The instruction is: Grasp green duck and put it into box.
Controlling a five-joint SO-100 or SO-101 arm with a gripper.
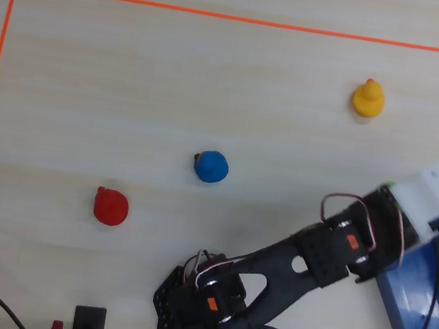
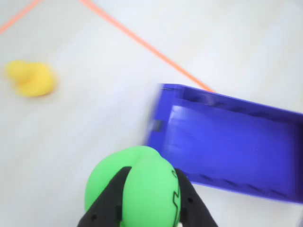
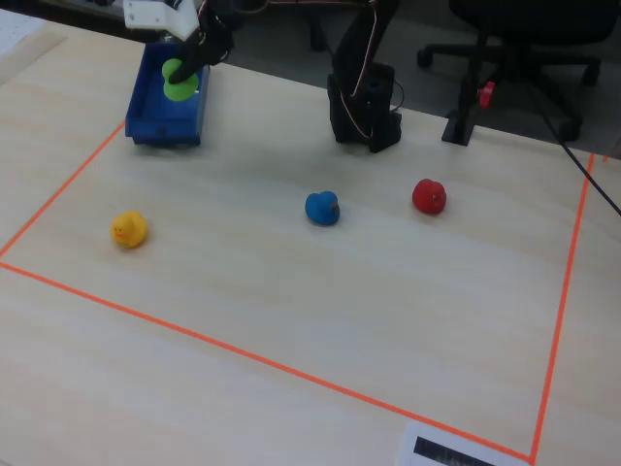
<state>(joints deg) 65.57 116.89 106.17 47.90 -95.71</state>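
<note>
My gripper [image 2: 150, 191] is shut on the green duck [image 2: 142, 182], with one black finger [image 2: 110, 201] on each side of its round body. I hold the duck in the air at the end wall of the blue box [image 2: 232, 142]. In the wrist view it sits just outside the box's near corner. In the fixed view the duck [image 3: 179, 78] hangs over the box [image 3: 160, 128] at the far left of the table. In the overhead view only a green sliver [image 1: 385, 188] shows beside the white wrist mount, at the upper end of the box [image 1: 420, 314].
A yellow duck [image 1: 368, 98] sits near the right tape line and also shows in the wrist view [image 2: 31, 78]. A blue duck [image 1: 211, 166] and a red duck [image 1: 111, 206] sit mid-table. Orange tape [image 1: 225, 16] frames the area. The arm base [image 1: 199, 302] stands at the bottom edge.
</note>
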